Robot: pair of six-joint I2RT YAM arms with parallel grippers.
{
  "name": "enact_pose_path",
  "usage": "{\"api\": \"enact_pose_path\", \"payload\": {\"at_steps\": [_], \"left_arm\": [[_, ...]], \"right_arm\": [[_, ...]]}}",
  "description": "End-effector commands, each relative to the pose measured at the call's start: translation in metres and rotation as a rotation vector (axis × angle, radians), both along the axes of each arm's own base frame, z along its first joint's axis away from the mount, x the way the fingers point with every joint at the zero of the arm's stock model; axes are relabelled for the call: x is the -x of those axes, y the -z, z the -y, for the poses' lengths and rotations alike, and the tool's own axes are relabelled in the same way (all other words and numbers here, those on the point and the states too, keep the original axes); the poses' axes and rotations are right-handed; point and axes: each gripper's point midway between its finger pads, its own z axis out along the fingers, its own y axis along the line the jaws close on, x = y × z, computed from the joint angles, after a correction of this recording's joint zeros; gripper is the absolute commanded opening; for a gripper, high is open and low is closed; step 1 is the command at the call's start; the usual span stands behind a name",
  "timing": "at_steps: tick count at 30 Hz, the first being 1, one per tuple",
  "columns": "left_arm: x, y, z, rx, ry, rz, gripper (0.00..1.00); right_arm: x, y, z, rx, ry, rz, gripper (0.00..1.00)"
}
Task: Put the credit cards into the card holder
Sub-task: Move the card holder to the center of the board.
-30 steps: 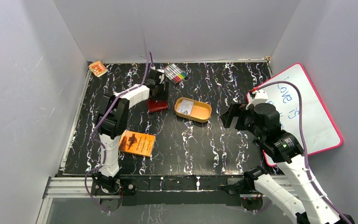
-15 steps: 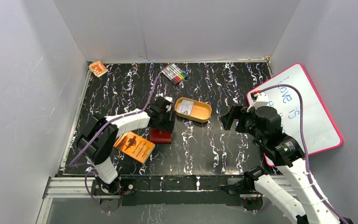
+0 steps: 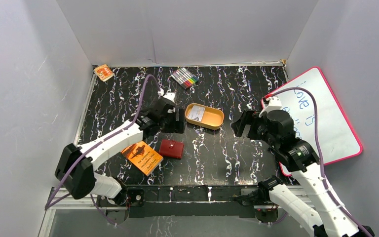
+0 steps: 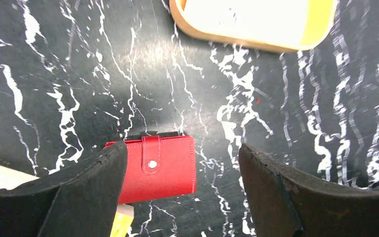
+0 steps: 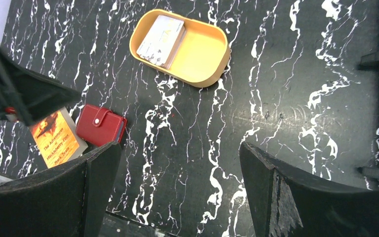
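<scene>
The closed card holder [image 3: 171, 148] now lies released at lower centre; my left gripper [image 4: 181, 153] gapes empty, credit cards [image 3: 195, 113] untouched.

The top external view looks steeply down on the whole surface [image 3: 212, 148] from behind both arms. Each wrist view looks down from closer; all 3 share the card holder [image 3: 171, 148] and orange tin [image 3: 214, 119].

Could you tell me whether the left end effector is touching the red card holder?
Apart. The top external view shows bare table between the left end effector and the card holder.
</scene>
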Motion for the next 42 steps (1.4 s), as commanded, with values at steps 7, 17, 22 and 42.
{"api": "enact_pose_path", "payload": {"at_steps": [7, 17, 22, 42], "left_arm": [[0.026, -0.035, -0.063, -0.001, -0.374, -0.021, 0.82], [0.038, 0.021, -0.065, 0.033, -0.388, -0.163, 0.79], [0.032, 0.04, -0.053, 0.015, -0.333, -0.197, 0.76], [0.035, 0.077, -0.002, 0.079, -0.017, -0.297, 0.68]], "right_arm": [[0.0, -0.006, -0.041, -0.138, -0.136, -0.062, 0.99], [0.01, 0.011, -0.063, -0.166, -0.264, -0.15, 0.99], [0.018, 0.013, -0.063, -0.181, -0.282, -0.143, 0.99], [0.025, 0.027, -0.053, -0.123, -0.271, -0.18, 0.97]]}}
